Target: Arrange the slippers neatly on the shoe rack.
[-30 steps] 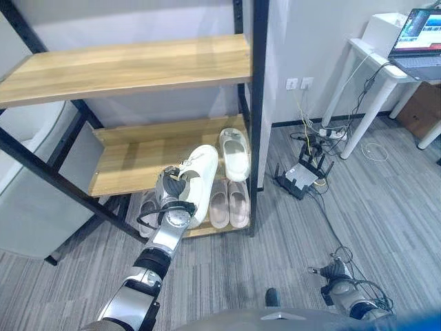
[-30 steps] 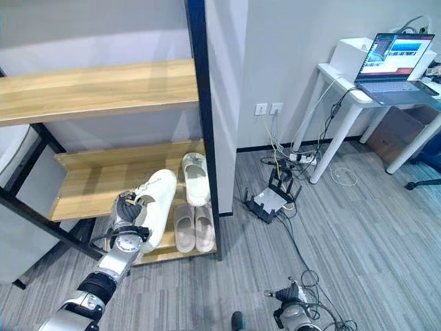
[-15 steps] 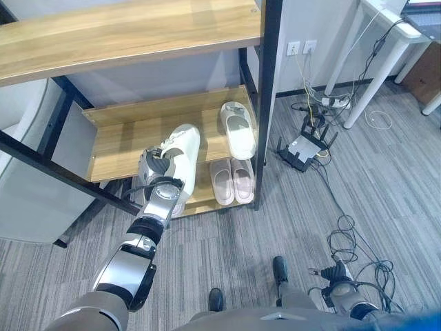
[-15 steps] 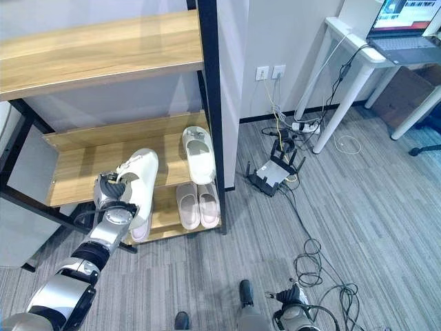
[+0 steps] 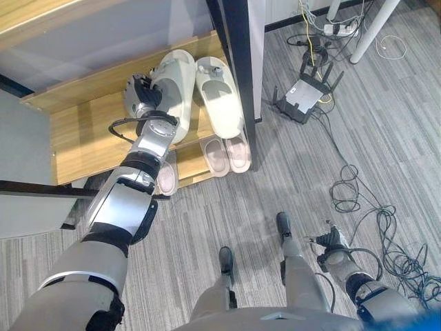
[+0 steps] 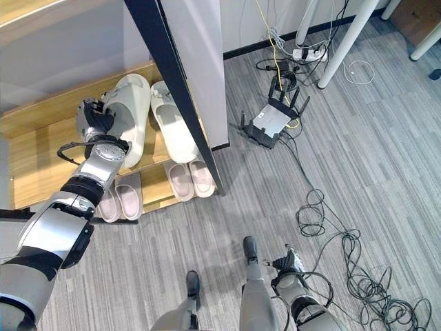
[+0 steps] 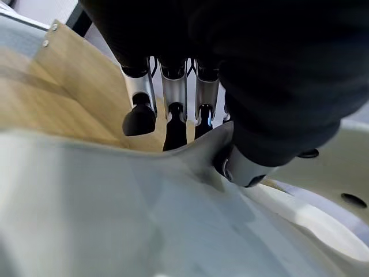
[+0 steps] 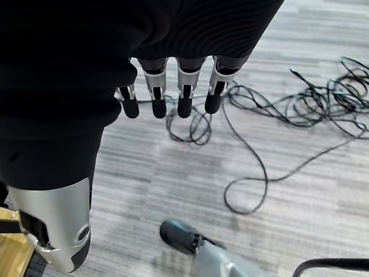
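Slipper (image 5: 173, 83) (cream) is gripped by left hand (image 5: 140, 96) fingers (image 7: 140, 109) on the wooden shelf (image 5: 83, 131); right hand (image 8: 167, 86) fingers hang relaxed over grey carpet (image 5: 386, 124).

The left hand (image 7: 242, 121) pinches the cream slipper's (image 7: 144, 213) edge above the wooden shelf (image 7: 69, 98).

Two cream slippers (image 5: 219, 96) lie side by side on the wooden middle shelf (image 5: 89, 131) of a black-framed shoe rack (image 5: 238, 62). Below, the bottom shelf (image 6: 155, 189) carries two pairs of pinkish slippers (image 5: 226, 153). A router (image 5: 303, 89) and cables (image 5: 372, 214) lie on the grey floor (image 5: 207, 221).
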Tool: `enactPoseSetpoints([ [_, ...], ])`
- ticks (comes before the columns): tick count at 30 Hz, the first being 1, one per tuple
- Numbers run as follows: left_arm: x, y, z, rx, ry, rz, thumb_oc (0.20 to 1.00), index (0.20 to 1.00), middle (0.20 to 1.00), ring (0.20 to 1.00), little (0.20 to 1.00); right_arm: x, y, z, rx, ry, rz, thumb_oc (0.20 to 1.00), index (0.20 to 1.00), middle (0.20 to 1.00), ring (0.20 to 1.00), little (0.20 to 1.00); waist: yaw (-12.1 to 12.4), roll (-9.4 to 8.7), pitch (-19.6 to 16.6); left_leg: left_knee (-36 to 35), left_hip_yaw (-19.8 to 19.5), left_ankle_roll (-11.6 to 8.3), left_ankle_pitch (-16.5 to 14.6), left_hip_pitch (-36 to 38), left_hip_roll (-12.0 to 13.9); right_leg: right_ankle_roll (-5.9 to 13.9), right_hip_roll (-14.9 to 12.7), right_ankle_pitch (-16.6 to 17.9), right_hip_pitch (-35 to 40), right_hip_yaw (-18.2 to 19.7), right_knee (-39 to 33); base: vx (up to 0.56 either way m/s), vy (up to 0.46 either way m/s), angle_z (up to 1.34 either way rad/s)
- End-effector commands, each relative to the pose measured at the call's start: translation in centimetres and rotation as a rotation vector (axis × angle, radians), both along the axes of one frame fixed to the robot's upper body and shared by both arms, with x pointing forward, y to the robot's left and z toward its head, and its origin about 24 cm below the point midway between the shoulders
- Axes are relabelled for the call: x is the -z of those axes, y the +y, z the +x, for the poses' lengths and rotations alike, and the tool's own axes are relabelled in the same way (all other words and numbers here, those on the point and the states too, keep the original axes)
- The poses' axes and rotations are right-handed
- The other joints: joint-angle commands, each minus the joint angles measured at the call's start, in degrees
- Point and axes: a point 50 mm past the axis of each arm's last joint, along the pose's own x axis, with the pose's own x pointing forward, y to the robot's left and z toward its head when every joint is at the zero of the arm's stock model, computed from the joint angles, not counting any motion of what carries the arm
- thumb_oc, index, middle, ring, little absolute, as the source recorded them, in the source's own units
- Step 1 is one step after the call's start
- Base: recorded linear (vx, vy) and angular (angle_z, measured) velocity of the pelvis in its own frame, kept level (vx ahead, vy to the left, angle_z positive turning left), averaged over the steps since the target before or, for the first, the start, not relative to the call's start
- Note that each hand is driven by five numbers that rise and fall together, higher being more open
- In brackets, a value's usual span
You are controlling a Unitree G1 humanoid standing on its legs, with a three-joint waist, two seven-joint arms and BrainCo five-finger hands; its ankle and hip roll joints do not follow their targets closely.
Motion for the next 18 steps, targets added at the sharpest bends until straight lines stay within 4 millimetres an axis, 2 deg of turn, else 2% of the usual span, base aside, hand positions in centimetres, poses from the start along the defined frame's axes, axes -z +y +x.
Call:
enactPoseSetpoints([
  [1,-2.8,2.3,-0.2,-0.105,-0.109,-0.018,0.2,0.2,0.2,0.2,0.2,0.1,-0.1,-0.1,0.035,-0.008,-0.004,1.0,1.0,1.0,1.0,1.0,1.6,-0.54,-1.4,0.37,-2.84,-0.57,0.21,-1.1,-1.48,4.24,-2.15,-6.49,5.02,-3.7,1.26,0.0,0.0,0.0],
  [7,-2.6,0.6,0.0,-0.072,-0.106,0.068,0.2,0.2,0.2,0.2,0.2,0.2,0.2,-0.3,0.02,-0.011,-0.003,1.0,1.0,1.0,1.0,1.0,1.94,-1.28,-1.67,0.37,-3.05,-0.64,-0.09,-0.17,-1.12,4.15,-1.96,-7.21,6.37,-4.64,1.15,0.02,-0.013,0.01],
  [13,-1.0,0.8,0.0,-0.097,-0.041,-0.001,0.2,0.2,0.2,0.2,0.2,0.4,0.8,-0.4,0.003,-0.006,0.007,1.0,1.0,1.0,1.0,1.0,1.55,-1.71,-2.07,0.37,-2.91,-0.78,-0.05,-0.48,-0.91,4.1,-1.87,-7.24,6.17,-4.75,1.0,0.0,0.0,0.01],
  [18,0.0,1.4,-0.2,-0.126,-0.023,-0.079,0.2,0.2,0.2,0.2,0.2,0.5,0.9,-0.5,0.008,0.005,0.0,1.0,1.0,1.0,1.0,1.0,1.46,-2.75,-3.17,0.37,-2.0,-0.76,-0.2,-0.9,-0.6,4.29,-1.69,-6.68,5.39,-4.48,0.63,0.0,-0.004,0.02],
])
